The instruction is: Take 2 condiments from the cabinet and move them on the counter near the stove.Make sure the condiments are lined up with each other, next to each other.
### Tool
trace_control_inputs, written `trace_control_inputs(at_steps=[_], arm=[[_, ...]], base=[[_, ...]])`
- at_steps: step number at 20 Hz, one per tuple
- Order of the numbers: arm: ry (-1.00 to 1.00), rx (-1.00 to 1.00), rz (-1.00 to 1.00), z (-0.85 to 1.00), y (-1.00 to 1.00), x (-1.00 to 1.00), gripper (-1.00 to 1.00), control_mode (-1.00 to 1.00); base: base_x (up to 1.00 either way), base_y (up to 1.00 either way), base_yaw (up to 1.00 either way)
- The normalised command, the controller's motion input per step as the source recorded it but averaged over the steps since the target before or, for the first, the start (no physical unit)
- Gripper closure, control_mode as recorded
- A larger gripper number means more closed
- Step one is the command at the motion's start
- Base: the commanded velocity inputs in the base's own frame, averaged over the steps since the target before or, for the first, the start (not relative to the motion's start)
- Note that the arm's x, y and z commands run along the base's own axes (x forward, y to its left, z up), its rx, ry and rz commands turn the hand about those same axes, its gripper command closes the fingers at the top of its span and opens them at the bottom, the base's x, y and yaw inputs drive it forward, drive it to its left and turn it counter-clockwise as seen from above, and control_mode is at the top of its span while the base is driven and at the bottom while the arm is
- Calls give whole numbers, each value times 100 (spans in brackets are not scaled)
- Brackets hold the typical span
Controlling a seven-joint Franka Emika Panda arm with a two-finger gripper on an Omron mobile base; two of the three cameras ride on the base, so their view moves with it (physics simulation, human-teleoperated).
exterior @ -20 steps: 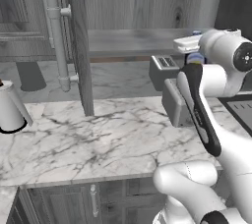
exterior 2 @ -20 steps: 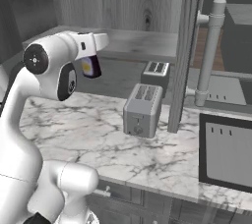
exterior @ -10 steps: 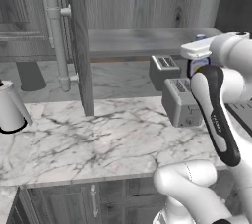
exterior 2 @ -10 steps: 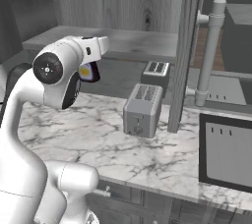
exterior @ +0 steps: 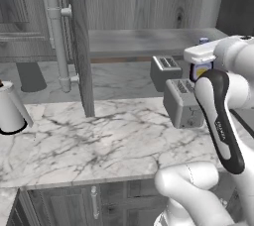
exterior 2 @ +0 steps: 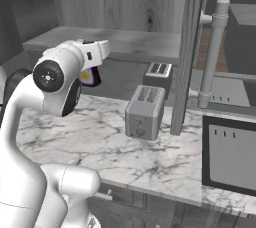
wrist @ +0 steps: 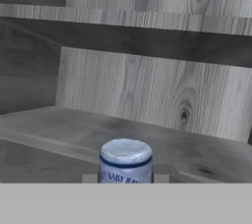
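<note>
Left base view: we've swung the gripper [exterior: 202, 66] right, sauce bottle [exterior: 200, 69] pinched in it, clear of the cabinet shelf [exterior: 144, 41]. Right base view: bottle hangs under the gripper, above the counter [exterior 2: 165, 157]. Hand view: blue cap [wrist: 126, 155] sits between the gripper's tips, shelf beyond it — first condiment is out, placing comes next.

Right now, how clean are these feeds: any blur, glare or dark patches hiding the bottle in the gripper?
Hand view: soft, low-detail render; the sauce bottle's cap is readable, its label cut off at the bottom. Left base view: the bottle sits mostly behind the arm. Right base view: sharp, no glare; the bottle hangs in shade under the gripper, the cabinet interior dim.
</note>
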Motion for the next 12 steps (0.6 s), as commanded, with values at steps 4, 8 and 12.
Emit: trace_control_inputs(at_steps=[4, 8, 12], arm=[[-6, 0, -3, -11, 2, -7, 100, -100], [0, 0, -1, -3, 0, -3, 100, 100], [0, 0, 0, 0, 0, 0, 100, 100]], base=[[0, 0, 0], [-18, 0, -3], [-43, 0, 0]])
